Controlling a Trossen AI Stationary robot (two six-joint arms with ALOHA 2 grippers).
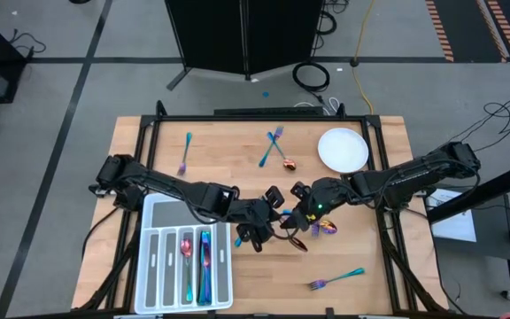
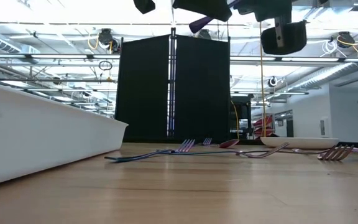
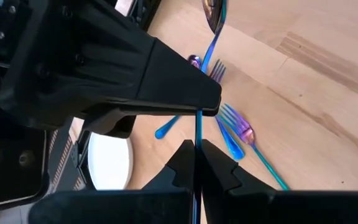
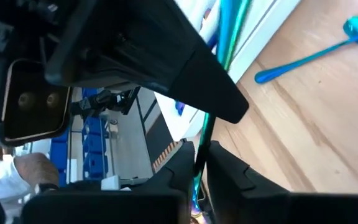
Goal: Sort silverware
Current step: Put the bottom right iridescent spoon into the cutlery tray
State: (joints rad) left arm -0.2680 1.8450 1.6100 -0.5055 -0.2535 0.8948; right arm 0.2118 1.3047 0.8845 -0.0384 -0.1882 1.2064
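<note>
My left gripper [image 3: 197,152] pinched tight on thin iridescent teal metal utensil handle [image 3: 199,127]; right gripper [image 4: 199,155] alongside, grip unclear. Light, stiff, slippery; hold mid-handle

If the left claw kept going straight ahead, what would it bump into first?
Most likely the right gripper: it faces the left gripper tip to tip above mid-table, with a slim piece of silverware between them. The exact gap is unclear.
</note>
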